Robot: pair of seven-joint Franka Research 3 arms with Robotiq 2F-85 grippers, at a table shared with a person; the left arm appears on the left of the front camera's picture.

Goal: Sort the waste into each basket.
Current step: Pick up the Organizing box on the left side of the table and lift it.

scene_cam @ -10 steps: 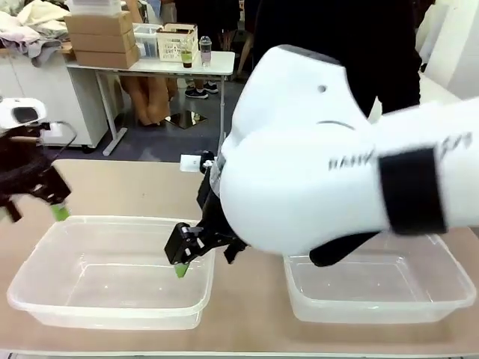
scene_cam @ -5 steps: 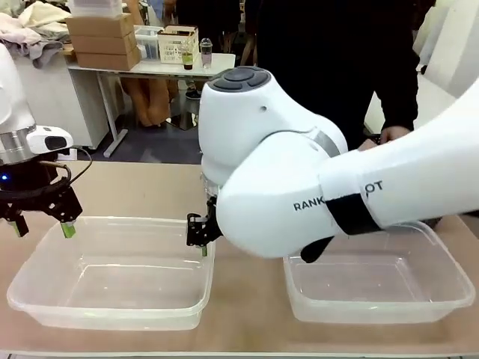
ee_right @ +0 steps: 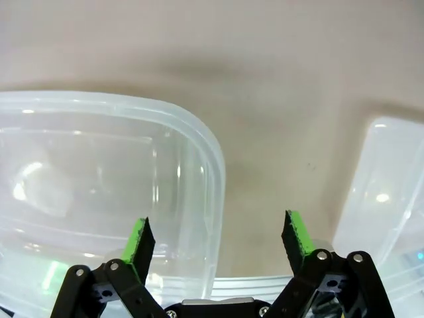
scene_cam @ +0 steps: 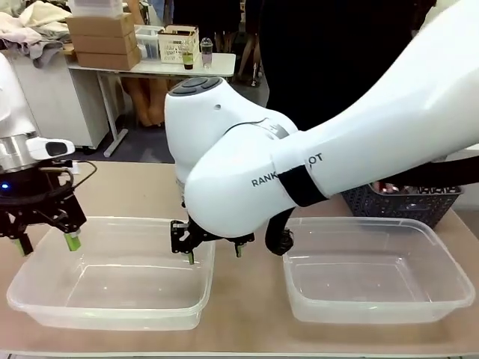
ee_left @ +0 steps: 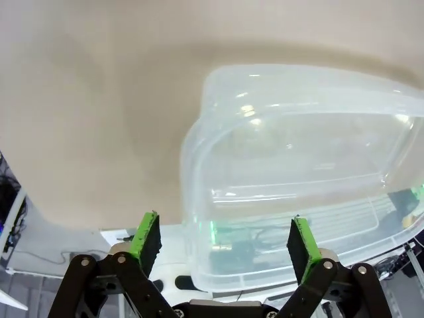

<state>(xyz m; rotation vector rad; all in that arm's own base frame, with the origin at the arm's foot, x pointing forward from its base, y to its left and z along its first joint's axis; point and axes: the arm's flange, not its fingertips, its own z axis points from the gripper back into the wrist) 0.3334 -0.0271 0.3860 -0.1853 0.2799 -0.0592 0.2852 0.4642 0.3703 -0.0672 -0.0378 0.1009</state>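
Two clear plastic baskets sit side by side near the table's front edge: the left one (scene_cam: 112, 221) and the right one (scene_cam: 378, 224), both with nothing inside. My left gripper (scene_cam: 45, 243) hangs open over the left basket's left end; in the left wrist view its fingertips (ee_left: 225, 240) straddle that basket's rim (ee_left: 192, 165). The right arm reaches across the middle. Its gripper (scene_cam: 213, 250) stands open over the left basket's right end, with the rim (ee_right: 215, 172) between its green pads (ee_right: 139, 240). The waste is partly hidden from view.
A dark lattice basket (scene_cam: 408, 202) stands behind the right clear basket, partly hidden by the right arm. A person in dark clothes (scene_cam: 337, 60) stands at the far side. A strip of bare table (ee_right: 285, 132) separates the two clear baskets (ee_right: 391, 172).
The right arm has swung leftward, uncovering the dark basket, and its gripper has settled over the left basket's right end. The left gripper has come down and slightly right to the basket's left end.
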